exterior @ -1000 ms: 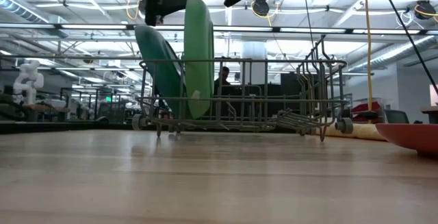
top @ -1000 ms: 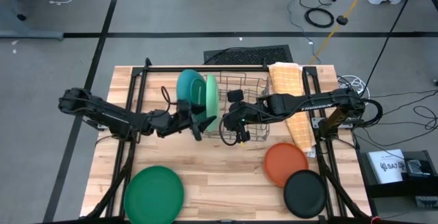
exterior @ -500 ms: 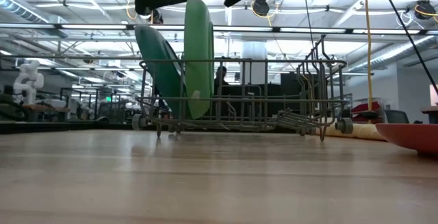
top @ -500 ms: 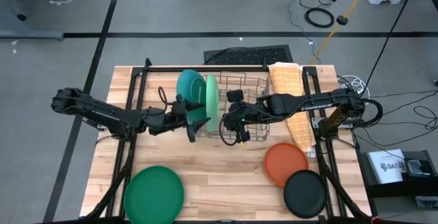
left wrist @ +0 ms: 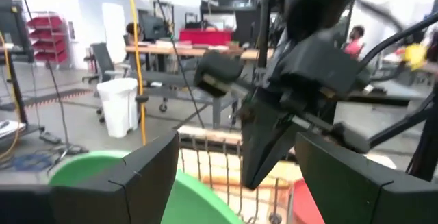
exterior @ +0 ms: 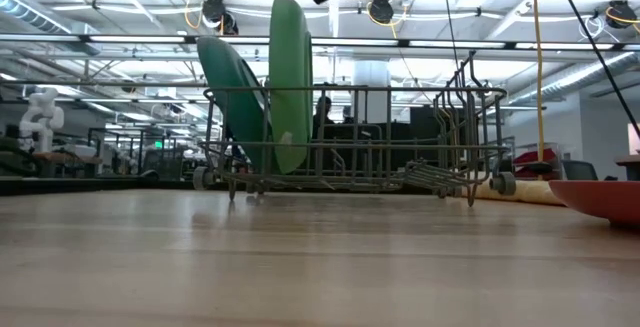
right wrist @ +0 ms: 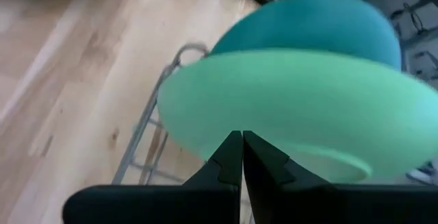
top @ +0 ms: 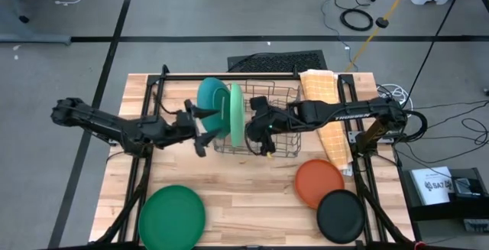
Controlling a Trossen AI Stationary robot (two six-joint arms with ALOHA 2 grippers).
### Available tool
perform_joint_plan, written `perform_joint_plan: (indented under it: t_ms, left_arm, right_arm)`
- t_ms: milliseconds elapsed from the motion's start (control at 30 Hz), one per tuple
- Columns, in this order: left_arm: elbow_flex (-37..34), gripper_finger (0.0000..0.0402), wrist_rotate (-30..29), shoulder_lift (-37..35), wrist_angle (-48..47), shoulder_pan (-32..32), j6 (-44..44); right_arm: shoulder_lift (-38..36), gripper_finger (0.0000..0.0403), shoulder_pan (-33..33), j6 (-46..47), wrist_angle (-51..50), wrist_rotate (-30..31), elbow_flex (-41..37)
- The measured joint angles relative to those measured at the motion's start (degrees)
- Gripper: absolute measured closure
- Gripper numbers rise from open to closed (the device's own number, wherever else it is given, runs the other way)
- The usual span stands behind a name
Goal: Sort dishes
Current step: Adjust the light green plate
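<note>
A light green plate and a teal plate stand on edge in the left end of the grey wire rack; the low view shows both upright. My left gripper hovers open just left of them, holding nothing. From the right, my right gripper reaches over the rack, shut, its tips at the light green plate. Lying flat on the table are a dark green plate, an orange one and a black one. My right gripper comes slanting down from the table's right side. Its shut fingertips stand near the height of the light green plate's top rim. I cannot tell whether they touch it.
An orange checked cloth lies right of the rack, under my right arm. Black frame bars run along the table's left, right and far sides. Bare wood lies between the dark green plate and the orange plate.
My left gripper has drawn back from the light green plate toward the table's left edge, risen and rolled, staying open. The plates in the rack have kept still.
</note>
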Motion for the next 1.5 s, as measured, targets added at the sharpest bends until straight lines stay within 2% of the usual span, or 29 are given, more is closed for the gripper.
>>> perform_joint_plan:
  t_ms: [200, 400, 767, 933, 1067, 1200, 1333, 1500]
  left_arm:
    - [0.0, 0.01, 0.0, -4.7, 0.0, -2.7, 1.2]
    - [0.0, 0.01, 0.3, -8.0, 0.0, -7.1, 1.6]
    - [0.0, 0.01, -1.2, -8.3, -4.5, -13.7, 1.0]
    - [0.0, 0.01, -4.4, -8.3, -8.0, -16.2, 1.0]
    - [0.0, 0.01, -8.2, -7.7, -10.4, -17.8, 0.3]
    - [0.0, 0.01, -9.1, -6.9, -12.2, -18.4, -1.8]
    - [0.0, 0.01, -9.1, -5.9, -13.1, -18.5, -3.4]
    - [0.0, 0.01, -9.1, -4.6, -13.0, -18.5, -3.6]
  right_arm:
    - [1.1, 0.0399, -2.0, -3.7, 2.7, -1.4, 0.0]
    - [5.5, 0.0399, -4.8, -7.0, 4.8, -1.6, 0.0]
    - [9.9, 0.0399, -6.7, -11.0, 16.7, 0.1, 0.1]
    - [10.0, 0.0399, -6.4, -10.2, 12.8, 1.2, 0.1]
    - [10.3, 0.0399, -5.7, -6.3, 5.4, -1.2, -0.1]
    - [10.9, 0.0399, -3.9, -3.2, 1.1, -2.8, -0.1]
    - [11.1, 0.0399, -1.5, -4.8, 2.2, -3.1, -0.1]
    - [11.1, 0.0399, 0.6, -8.3, 9.3, -6.4, -0.1]
